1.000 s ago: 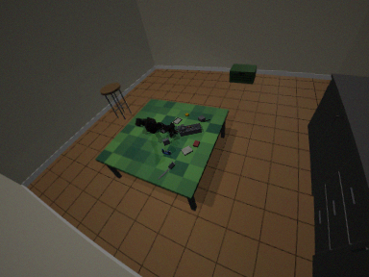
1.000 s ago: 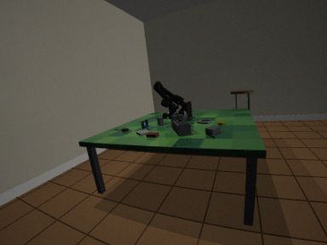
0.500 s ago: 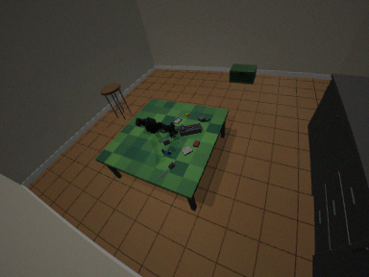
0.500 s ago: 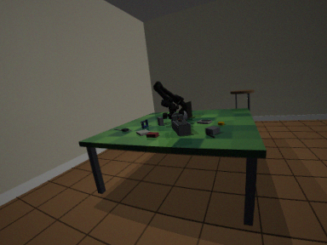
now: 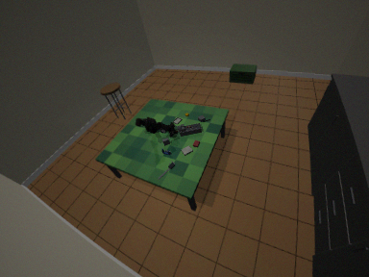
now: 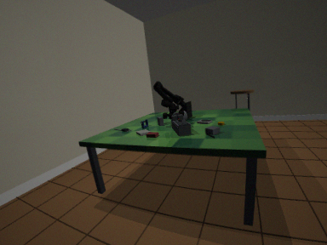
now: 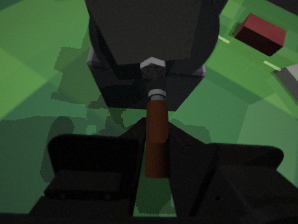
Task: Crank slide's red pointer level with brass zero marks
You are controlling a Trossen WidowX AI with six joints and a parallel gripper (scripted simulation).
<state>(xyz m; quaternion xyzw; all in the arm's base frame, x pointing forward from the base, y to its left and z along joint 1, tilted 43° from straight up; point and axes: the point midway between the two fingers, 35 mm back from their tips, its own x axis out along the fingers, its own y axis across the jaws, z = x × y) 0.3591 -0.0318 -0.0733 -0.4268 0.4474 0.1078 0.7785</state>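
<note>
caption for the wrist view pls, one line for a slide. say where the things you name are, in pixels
The gripper (image 7: 152,122) closed on the crank's orange-brown handle (image 7: 157,120), with a red block (image 7: 261,34) off to the upper right.

1 stool (image 5: 110,88) (image 6: 242,92) stands beyond the table (image 5: 144,165) (image 6: 170,149).

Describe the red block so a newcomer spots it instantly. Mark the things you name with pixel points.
On the green checkered table (image 5: 139,159) (image 6: 170,146), find the dark grey machine (image 5: 191,129) (image 6: 182,128) (image 7: 150,90). Near it lies a small, low block (image 5: 196,143) (image 6: 152,134) (image 7: 261,34), beside a pale flat piece (image 5: 186,150) (image 6: 143,133) (image 7: 291,77). It alone there is red.
</note>
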